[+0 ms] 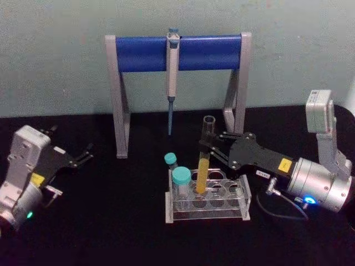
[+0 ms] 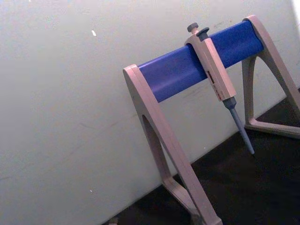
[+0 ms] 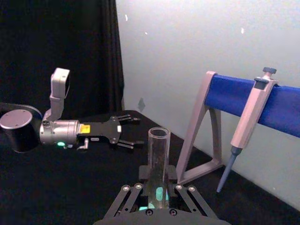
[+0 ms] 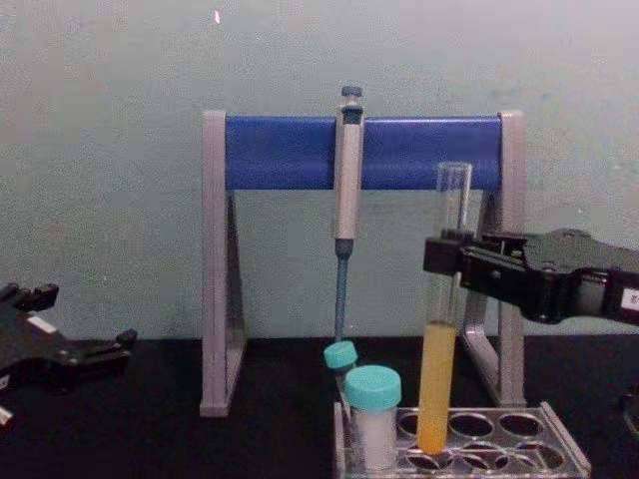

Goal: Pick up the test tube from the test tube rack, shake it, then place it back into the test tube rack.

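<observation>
Two grippers up: R gripper (image 1: 206, 146) is clamping the test tube (image 1: 203, 169) above the yellow liquid, jaws pressing on the glass. Tube is standing near-upright, lower end sitting in a hole of the test tube rack (image 1: 206, 216), prob not fully seated. L gripper (image 1: 86, 155) is idling over table (image 1: 111, 221) at left, jaws apart.

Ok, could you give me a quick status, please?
Right gripper shut on test tube, base in test tube rack. Left gripper open, parked. Teal-capped tubes alongside.
</observation>
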`<state>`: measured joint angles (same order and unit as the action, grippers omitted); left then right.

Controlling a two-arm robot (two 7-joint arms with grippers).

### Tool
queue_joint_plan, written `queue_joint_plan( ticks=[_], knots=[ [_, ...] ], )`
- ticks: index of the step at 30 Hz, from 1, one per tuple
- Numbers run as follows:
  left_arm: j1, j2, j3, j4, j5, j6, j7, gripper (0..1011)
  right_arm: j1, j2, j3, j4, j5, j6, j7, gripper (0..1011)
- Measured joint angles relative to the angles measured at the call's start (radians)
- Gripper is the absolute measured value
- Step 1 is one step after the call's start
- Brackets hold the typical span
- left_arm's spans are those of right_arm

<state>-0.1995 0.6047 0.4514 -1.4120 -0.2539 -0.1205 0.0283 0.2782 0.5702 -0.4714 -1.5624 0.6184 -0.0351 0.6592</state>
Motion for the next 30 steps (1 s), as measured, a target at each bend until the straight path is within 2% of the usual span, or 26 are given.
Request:
queue_joint_plan(
  ticks=[30],
  knots=[
    [0.000, 0.000, 0.000, 0.000, 0.000, 0.000, 0.000, 1001, 0.012, -0.025, -0.024, 0.059, -0.023, 0.012, -0.018, 229]
  ],
)
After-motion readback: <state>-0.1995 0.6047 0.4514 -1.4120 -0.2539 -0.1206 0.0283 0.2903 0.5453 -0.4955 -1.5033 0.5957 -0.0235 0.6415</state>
